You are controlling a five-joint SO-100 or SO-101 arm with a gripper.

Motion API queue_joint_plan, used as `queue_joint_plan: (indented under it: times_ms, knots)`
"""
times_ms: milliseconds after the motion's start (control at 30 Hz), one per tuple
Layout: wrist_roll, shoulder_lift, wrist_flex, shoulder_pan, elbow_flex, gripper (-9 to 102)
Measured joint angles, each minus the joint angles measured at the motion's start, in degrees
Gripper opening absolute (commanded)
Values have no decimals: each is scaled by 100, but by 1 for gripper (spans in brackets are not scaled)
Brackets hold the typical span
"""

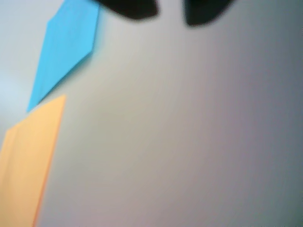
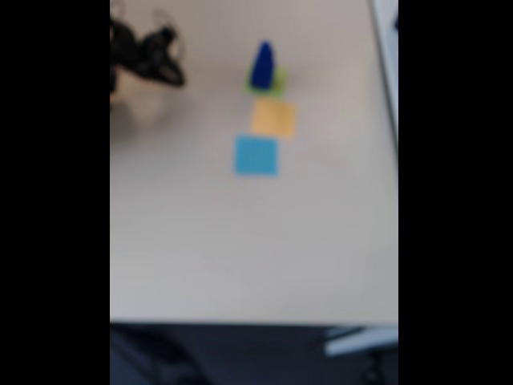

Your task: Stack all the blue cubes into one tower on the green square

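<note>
While the tool (image 1: 170,12) hangs over bare bench (image 1: 189,142), two dark fingertips stand apart, gripping nothing. Beside it in the wrist view: orange square (image 1: 31,161), then light-blue square (image 1: 66,52). Fixed view, well away from the arm (image 2: 144,56): tower (image 2: 262,66) upright, long axis vertical, narrowing upward, on the green square (image 2: 276,83).

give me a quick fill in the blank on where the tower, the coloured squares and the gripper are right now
1. In the fixed view the dark-blue tower stands on the ____ square.
2. The orange square lies between the green square and the ____ square.
3. In the fixed view the arm is at the upper ____ of the table, away from the tower.
4. In the wrist view the gripper has nothing between its dark fingertips, which stand ____.

Missing words: green; light-blue; left; apart
</note>
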Motion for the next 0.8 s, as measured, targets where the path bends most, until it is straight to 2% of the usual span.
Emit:
queue_joint_plan:
  times_ms: [200, 267, 367, 800]
  knots:
    - [9, 0, 0, 53, 0, 0]
    - [26, 0, 0, 70, 0, 3]
    - [114, 0, 0, 158, 0, 0]
    - [299, 0, 0, 343, 0, 0]
